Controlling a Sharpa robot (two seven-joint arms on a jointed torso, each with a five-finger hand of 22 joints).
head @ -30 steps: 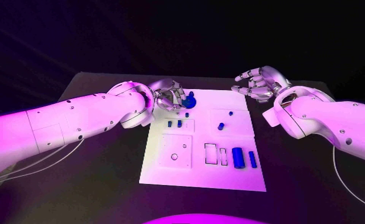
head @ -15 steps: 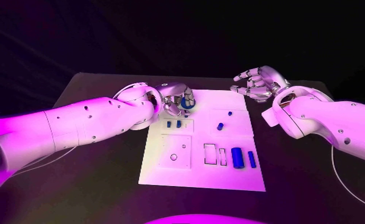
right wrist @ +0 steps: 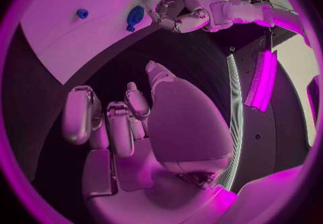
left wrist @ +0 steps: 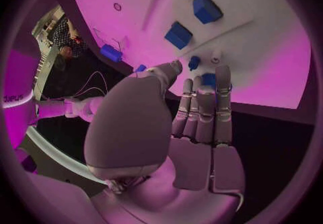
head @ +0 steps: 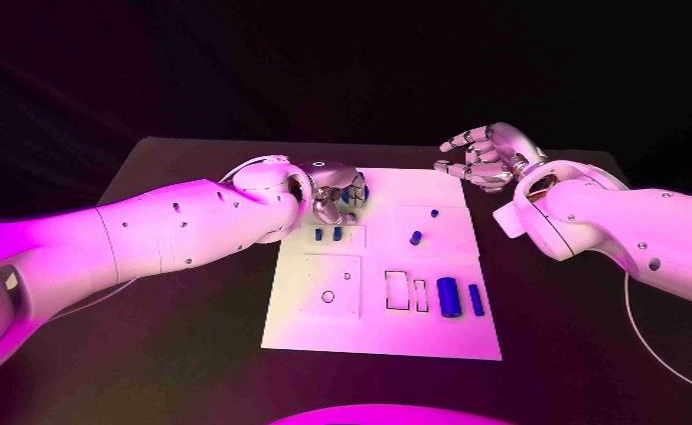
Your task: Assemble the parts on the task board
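The white task board (head: pixel 378 330) lies in the middle of the table. My left hand (head: pixel 335 192) is at its far left corner, fingers side by side over a blue part (head: pixel 359 191) (left wrist: pixel 209 79), thumb close beside it. The same hand (right wrist: pixel 178 8) and part (right wrist: pixel 134 16) appear in the right wrist view. Two small blue pegs (head: pixel 327 234) stand just in front of that hand, and another peg (head: pixel 415 238) stands mid-board. Two blue cylinders (head: pixel 450 297) lie at the near right. My right hand (head: pixel 488 157) hovers off the far right corner, fingers loosely bent, holding nothing.
The board has empty rectangular slots (head: pixel 397 289) and a square plate with a small hole (head: pixel 327 296). Black table (head: pixel 173 345) surrounds the board on every side. A cable (head: pixel 87 300) hangs under my left arm.
My left hand has shifted right and closed over the blue part at the far left corner, covering most of it. My right hand has stayed put.
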